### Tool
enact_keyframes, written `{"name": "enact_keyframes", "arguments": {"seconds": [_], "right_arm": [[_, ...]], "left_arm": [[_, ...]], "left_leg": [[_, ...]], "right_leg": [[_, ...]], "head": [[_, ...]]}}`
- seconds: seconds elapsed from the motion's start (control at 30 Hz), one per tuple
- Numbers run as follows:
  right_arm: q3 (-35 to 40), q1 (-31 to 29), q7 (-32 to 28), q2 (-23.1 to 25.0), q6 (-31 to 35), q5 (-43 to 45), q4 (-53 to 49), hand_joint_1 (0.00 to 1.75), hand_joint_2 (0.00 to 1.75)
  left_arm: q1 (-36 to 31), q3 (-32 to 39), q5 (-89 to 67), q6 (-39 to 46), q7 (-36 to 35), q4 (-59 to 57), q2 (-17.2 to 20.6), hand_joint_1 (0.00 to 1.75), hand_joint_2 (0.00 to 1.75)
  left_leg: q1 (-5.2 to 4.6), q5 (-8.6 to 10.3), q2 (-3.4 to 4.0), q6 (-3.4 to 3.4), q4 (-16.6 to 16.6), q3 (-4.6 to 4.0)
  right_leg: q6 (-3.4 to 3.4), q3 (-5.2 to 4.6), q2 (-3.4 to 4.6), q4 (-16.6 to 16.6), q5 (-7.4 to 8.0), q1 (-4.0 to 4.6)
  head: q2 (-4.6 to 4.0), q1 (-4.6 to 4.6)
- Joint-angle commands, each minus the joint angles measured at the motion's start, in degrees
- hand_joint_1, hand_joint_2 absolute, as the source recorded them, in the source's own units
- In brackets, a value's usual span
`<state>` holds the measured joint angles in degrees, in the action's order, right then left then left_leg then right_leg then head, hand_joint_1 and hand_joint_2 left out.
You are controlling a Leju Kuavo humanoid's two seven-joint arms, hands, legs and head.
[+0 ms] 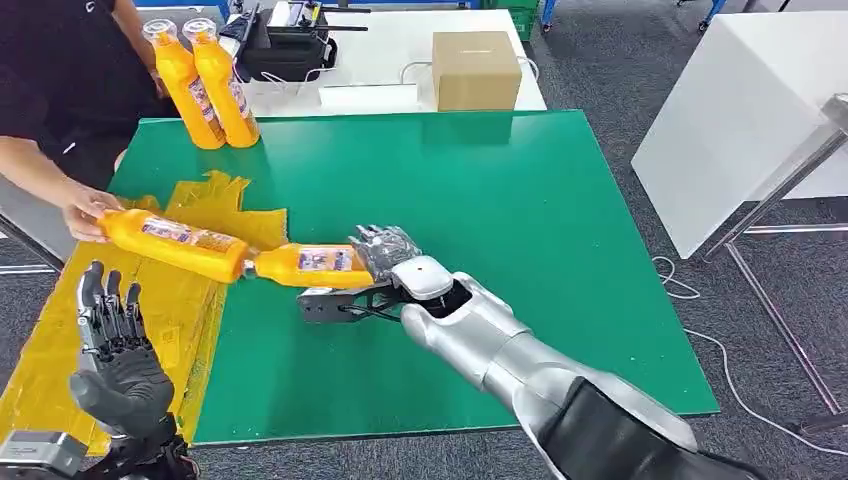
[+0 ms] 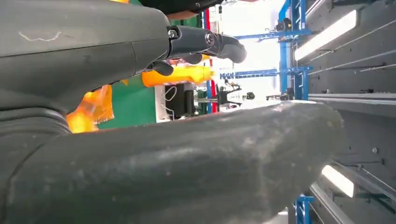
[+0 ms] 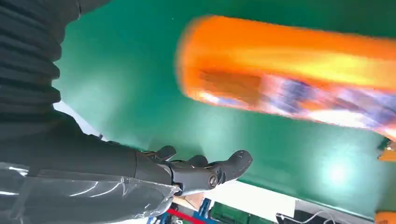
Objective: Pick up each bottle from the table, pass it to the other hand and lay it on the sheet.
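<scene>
Left hand (image 1: 118,350) nearest me, fingers spread, empty. Right hand (image 1: 385,252) at orange plastic bottle (image 1: 312,266) on green table (image 1: 520,220), grip unclear. Bottle at my 12; rigid, slick. I'd grasp mid-body.

In the right wrist view the orange bottle (image 3: 299,79) is motion-blurred, its label unreadable and its far end cut off by the picture's edge, so contact with the right hand (image 3: 201,170) cannot be told.

Robotics lab or workshop setting; green-topped counter (image 1: 560,250) on grey carpet tile floor (image 1: 620,70); white counters (image 1: 390,55) with cardboard box (image 1: 476,70) and cabling; blue metal racking (image 2: 287,51) and ceiling strip lights (image 2: 327,35) behind.
</scene>
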<state>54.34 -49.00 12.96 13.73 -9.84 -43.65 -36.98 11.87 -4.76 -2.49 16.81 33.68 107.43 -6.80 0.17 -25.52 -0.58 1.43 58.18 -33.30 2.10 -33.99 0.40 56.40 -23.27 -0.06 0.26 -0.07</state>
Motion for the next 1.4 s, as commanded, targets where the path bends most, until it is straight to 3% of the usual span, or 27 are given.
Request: {"name": "enact_keyframes", "arguments": {"seconds": [0.03, 0.17, 0.23, 0.27, 0.33, 0.6, 0.87, 1.07, 1.4], "right_arm": [[2.24, -1.39, 0.25, -1.83, -0.93, 0.40, -0.94, 0.00, 1.75], [0.68, 0.18, -0.99, -5.52, 1.21, 2.69, -8.96, 0.00, 1.75], [-3.03, 5.79, -1.82, -11.36, 6.81, 4.71, -23.50, 0.00, 1.75], [-4.47, 8.89, -1.33, -14.98, 7.02, 6.55, -31.79, 0.00, 1.75], [-4.14, 9.76, 0.89, -19.27, 3.86, 8.49, -38.25, 0.00, 1.75], [-0.55, 7.55, 0.45, -18.75, 1.03, 9.79, -29.04, 0.00, 1.75], [4.67, 4.96, 1.91, -25.13, -4.34, 8.98, -28.46, 0.00, 1.75], [4.18, 3.10, 3.19, -23.33, -5.23, 7.33, -22.91, 0.00, 1.75], [4.14, 3.07, 3.43, -22.94, -5.35, 7.06, -21.80, 0.00, 1.75]], "left_arm": [[-1.32, 1.02, 0.11, 0.40, 0.02, -2.14, -0.45, 0.00, 0.00], [-0.36, 1.63, 0.08, 1.29, 0.32, -1.29, -0.38, 0.00, 0.00], [1.70, 2.94, -0.05, 2.71, 0.94, 0.69, -0.89, 0.00, 0.00], [3.00, 3.69, 0.10, 3.07, 1.48, 1.98, -1.17, 0.00, 0.00], [3.95, 4.33, 0.00, 3.04, 1.69, 2.94, -1.46, 0.00, 0.00], [2.97, 2.81, -0.06, 3.81, 0.93, 2.36, -0.76, 0.00, 0.00], [3.83, 3.97, 0.92, 3.66, 0.63, 2.55, -1.01, 0.00, 0.00], [2.95, 3.02, 1.31, 3.67, 0.13, 2.10, -0.81, 0.00, 0.00], [2.90, 2.99, 1.51, 3.71, 0.05, 2.04, -0.79, 0.00, 0.00]], "left_leg": [[0.00, -0.03, -0.03, -0.04, -0.04, 0.10], [0.02, -0.07, -0.05, -0.06, -0.04, 0.17], [0.03, -0.10, -0.10, -0.06, -0.07, 0.27], [0.04, -0.05, -0.16, -0.02, -0.04, 0.13], [0.07, -0.06, -0.21, -0.01, -0.02, 0.09], [-0.05, -0.10, 0.00, -0.04, -0.07, 0.17], [-0.01, -0.16, -0.03, -0.04, -0.07, 0.29], [-0.06, -0.07, 0.04, 0.00, -0.01, 0.04], [-0.04, -0.08, 0.05, -0.03, -0.03, 0.11]], "right_leg": [[-0.01, 0.12, -0.08, -0.04, -0.04, 0.01], [-0.01, 0.20, -0.13, -0.04, -0.09, 0.02], [-0.01, 0.32, -0.20, -0.09, -0.14, 0.03], [0.01, 0.21, -0.22, -0.10, -0.09, 0.05], [0.02, 0.21, -0.25, -0.11, -0.09, 0.08], [-0.02, 0.23, -0.08, -0.12, -0.06, -0.01], [0.00, 0.34, -0.15, -0.13, -0.14, 0.00], [0.01, 0.07, -0.02, -0.03, -0.04, -0.04], [-0.01, 0.12, -0.01, -0.06, -0.05, -0.02]], "head": [[0.00, -0.02], [0.00, 0.00], [0.00, -0.02], [0.00, -0.02], [0.00, -0.04], [0.00, -0.02], [0.00, -0.02], [0.00, -0.02], [0.00, -0.02]]}}
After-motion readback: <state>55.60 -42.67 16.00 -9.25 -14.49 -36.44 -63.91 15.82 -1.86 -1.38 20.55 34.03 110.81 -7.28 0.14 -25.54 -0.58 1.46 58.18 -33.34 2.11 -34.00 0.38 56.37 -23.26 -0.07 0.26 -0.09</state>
